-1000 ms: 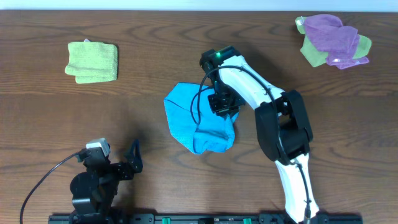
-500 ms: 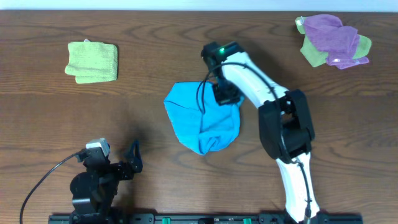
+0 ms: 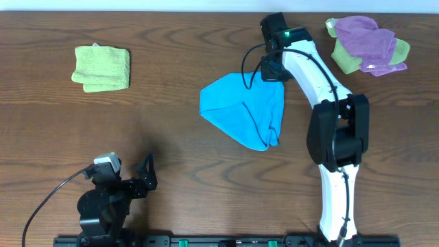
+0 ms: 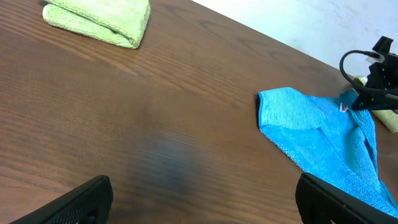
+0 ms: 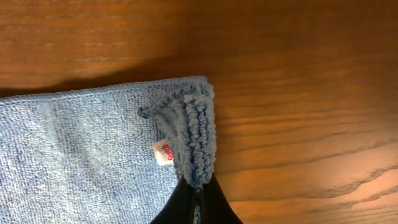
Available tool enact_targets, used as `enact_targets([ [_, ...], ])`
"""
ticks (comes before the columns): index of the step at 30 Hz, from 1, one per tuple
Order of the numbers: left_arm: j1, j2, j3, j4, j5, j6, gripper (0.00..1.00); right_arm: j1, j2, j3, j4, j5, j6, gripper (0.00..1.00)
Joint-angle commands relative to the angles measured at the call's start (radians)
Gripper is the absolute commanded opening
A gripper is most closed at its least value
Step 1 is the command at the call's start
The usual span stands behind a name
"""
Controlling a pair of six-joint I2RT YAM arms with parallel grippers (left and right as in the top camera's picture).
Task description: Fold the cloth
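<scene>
The sky-blue cloth lies partly folded over itself right of the table's middle, its far corner lifted. My right gripper is shut on that corner near the far edge; the right wrist view shows the bunched corner pinched between the black fingers, with a white tag beside it. The cloth also shows in the left wrist view. My left gripper is open and empty near the front left, far from the cloth; its fingertips frame bare wood.
A folded light green cloth lies at the far left, also in the left wrist view. A heap of purple and green cloths sits at the far right corner, close to the right arm.
My right gripper has pulled the cloth's corner up and to the right toward the far edge, dragging and stretching the whole cloth that way. The left arm has not moved.
</scene>
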State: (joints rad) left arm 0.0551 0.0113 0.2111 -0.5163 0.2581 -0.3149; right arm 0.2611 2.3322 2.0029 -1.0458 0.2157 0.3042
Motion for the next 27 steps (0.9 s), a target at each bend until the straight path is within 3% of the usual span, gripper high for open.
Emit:
enact_targets([
  [1,-0.003,-0.002,0.001,0.001,-0.007,-0.004,0.95,-0.023,0.011,0.025,0.008,0.051,-0.006,0.17],
  [2,-0.003,-0.002,0.001,0.000,-0.007,-0.004,0.95,-0.027,0.011,0.027,0.004,0.058,-0.006,0.38],
  [3,-0.003,-0.002,0.001,0.000,-0.007,-0.003,0.95,-0.029,0.011,0.031,-0.006,0.058,-0.005,0.47],
  [6,-0.003,-0.002,0.001,-0.017,-0.007,0.000,0.95,-0.027,0.005,0.076,-0.078,0.045,0.020,0.61],
  [13,-0.003,-0.002,0.001,-0.107,0.001,0.000,0.95,0.032,-0.087,0.224,-0.179,-0.192,-0.251,0.61],
  [15,-0.003,-0.002,0.001,-0.111,0.001,0.000,0.95,0.049,-0.091,0.227,-0.216,-0.213,-0.262,0.61],
  [27,-0.003,-0.002,0.001,-0.023,0.005,-0.034,0.95,0.060,-0.011,0.026,-0.224,-0.469,-0.412,0.60],
])
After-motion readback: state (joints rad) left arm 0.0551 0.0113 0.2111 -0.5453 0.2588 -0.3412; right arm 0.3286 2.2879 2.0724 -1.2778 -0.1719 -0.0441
